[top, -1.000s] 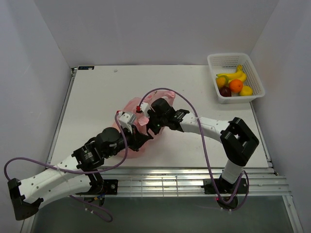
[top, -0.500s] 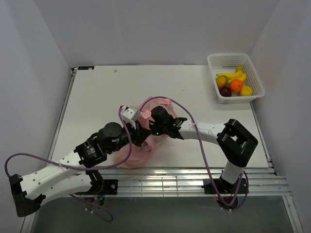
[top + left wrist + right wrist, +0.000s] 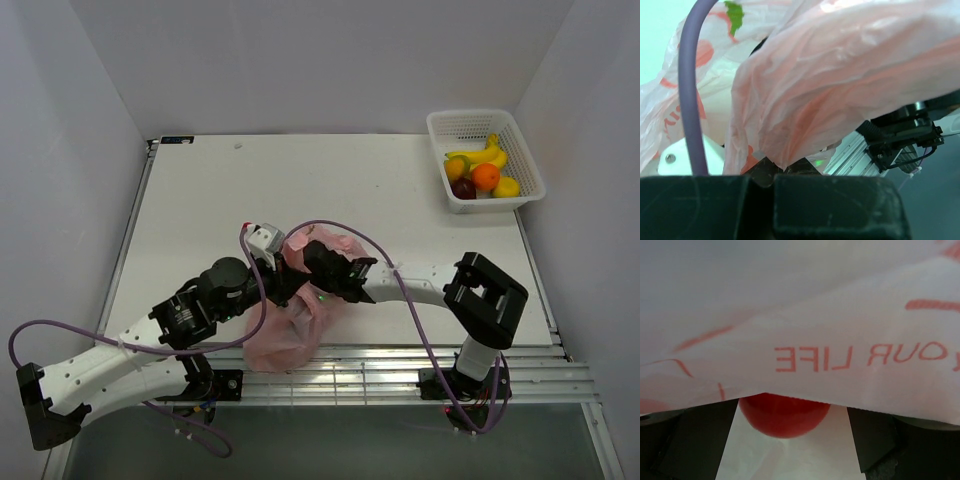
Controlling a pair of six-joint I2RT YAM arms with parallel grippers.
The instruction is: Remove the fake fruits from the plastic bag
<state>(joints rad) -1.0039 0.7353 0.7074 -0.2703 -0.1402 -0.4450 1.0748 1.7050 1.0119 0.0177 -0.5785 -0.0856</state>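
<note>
The pink plastic bag (image 3: 288, 325) lies crumpled near the table's front edge, between my two arms. My left gripper (image 3: 281, 281) is shut on a fold of the bag (image 3: 840, 85), which drapes over its fingers (image 3: 840, 205) in the left wrist view. My right gripper (image 3: 318, 284) is pushed into the bag and open. In the right wrist view a red fruit (image 3: 784, 417) lies between its spread fingers (image 3: 692, 440) without touching them, half covered by printed bag film (image 3: 840, 340). Other fruits in the bag are hidden.
A white lattice basket (image 3: 478, 124) stands at the back right with a banana bunch (image 3: 486, 152), an orange fruit (image 3: 486, 176), a dark purple fruit (image 3: 463, 188) and yellow ones. The metal rail (image 3: 400, 378) runs along the front edge below the bag.
The right gripper and the bag have moved toward the table's front edge. The bag now bulges down toward the rail, and the right gripper sits deeper in it.
</note>
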